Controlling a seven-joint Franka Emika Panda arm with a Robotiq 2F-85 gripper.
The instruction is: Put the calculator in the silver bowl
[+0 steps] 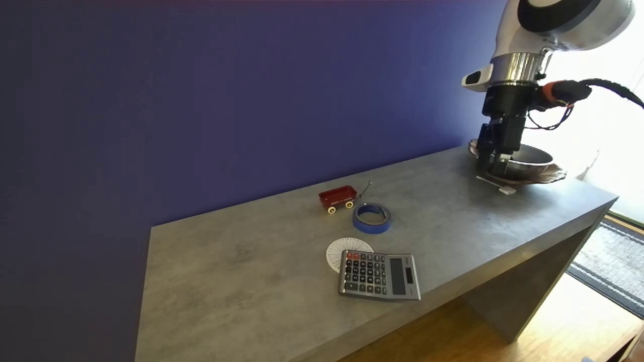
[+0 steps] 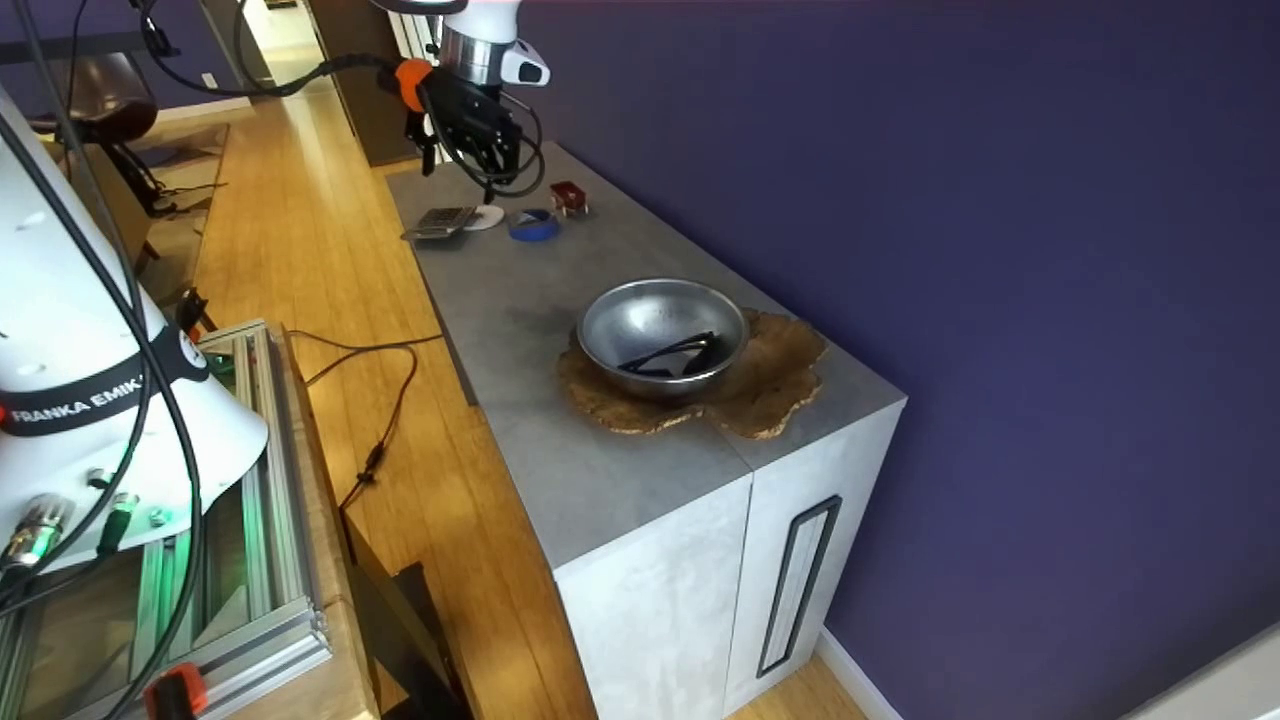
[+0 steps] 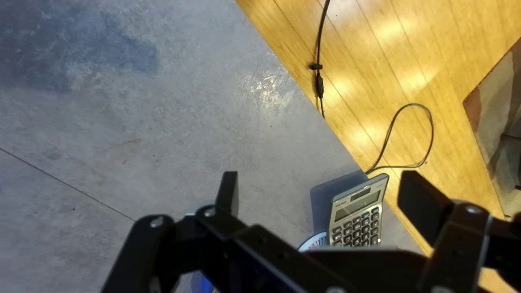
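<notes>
My black two-fingered claw (image 3: 319, 185) is spread wide and grips nothing; it hangs over the grey tabletop (image 1: 226, 281), a stance I judge to be readiness for a grasp not yet made. The dark-keyed grey rectangular calculator (image 1: 380, 275) lies on that surface near its long edge. Its shadow in the wrist view suggests a raised display end, likely propped for reading. The wide silver metal bowl (image 2: 640, 310) sits on a wavy-edged brown wooden board (image 2: 775, 370), presumably as its stand.

Not established: whether the calculator overlaps or only screens the round white disc (image 1: 343, 247) behind it; the calculator's lower part, covered by my claw in the wrist view; the thin black object (image 2: 703, 352) inside the bowl, possibly spectacles. In an exterior view, my claw blocks part of the bowl (image 1: 533, 155).
</notes>
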